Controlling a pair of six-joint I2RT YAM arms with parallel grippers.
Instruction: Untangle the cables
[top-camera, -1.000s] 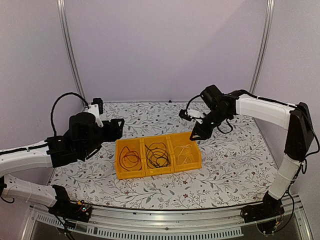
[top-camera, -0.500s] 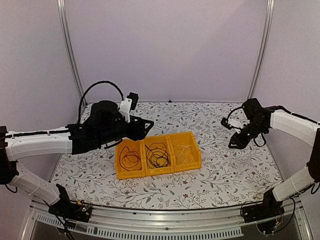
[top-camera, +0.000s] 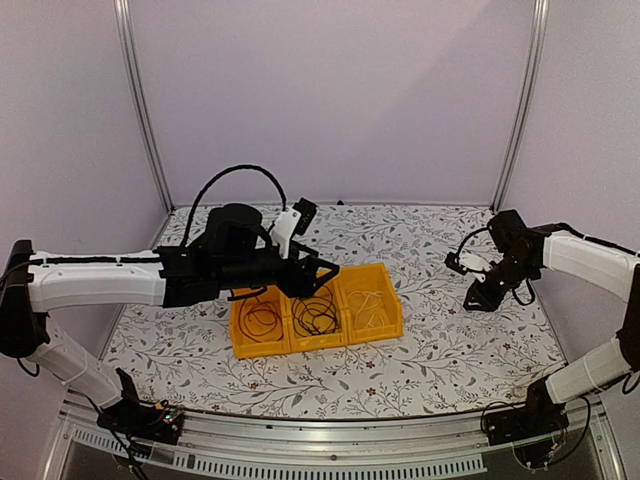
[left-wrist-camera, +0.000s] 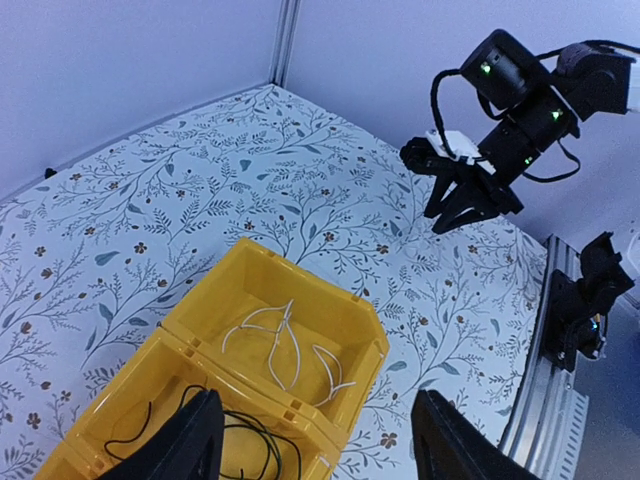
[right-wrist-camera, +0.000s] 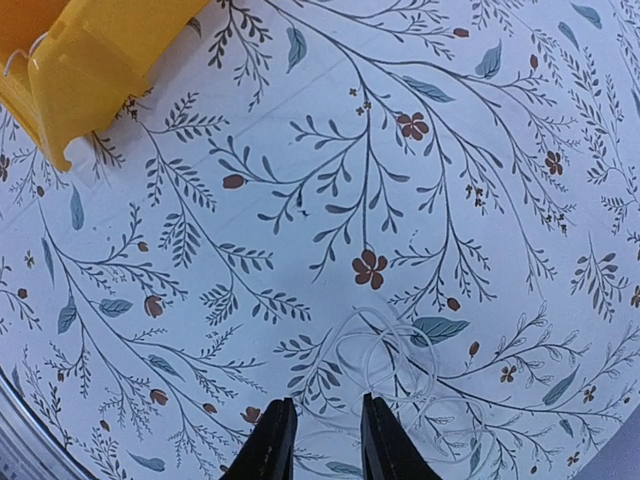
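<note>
A yellow three-compartment bin (top-camera: 320, 346) sits mid-table. Its left compartment holds a dark red cable (top-camera: 260, 322), the middle one a black and green cable (top-camera: 316, 316), the right one a white cable (top-camera: 370, 308). My left gripper (top-camera: 328, 270) hovers above the bin's middle, jaws wide open and empty; its wrist view shows the white cable (left-wrist-camera: 285, 345) and the black cable (left-wrist-camera: 225, 440) below. My right gripper (top-camera: 479, 299) is low over the table right of the bin, jaws slightly apart, just above a loose pale cable coil (right-wrist-camera: 400, 370).
The bin's corner (right-wrist-camera: 80, 70) shows at the top left of the right wrist view. My right gripper also shows in the left wrist view (left-wrist-camera: 462, 200). The floral tablecloth (top-camera: 450, 350) covers the table. An aluminium rail (top-camera: 330, 455) runs along the near edge.
My left arm has swung right and forward, from left of the bin to above it. My right arm has moved from the bin's right compartment out to the right and down toward the table.
</note>
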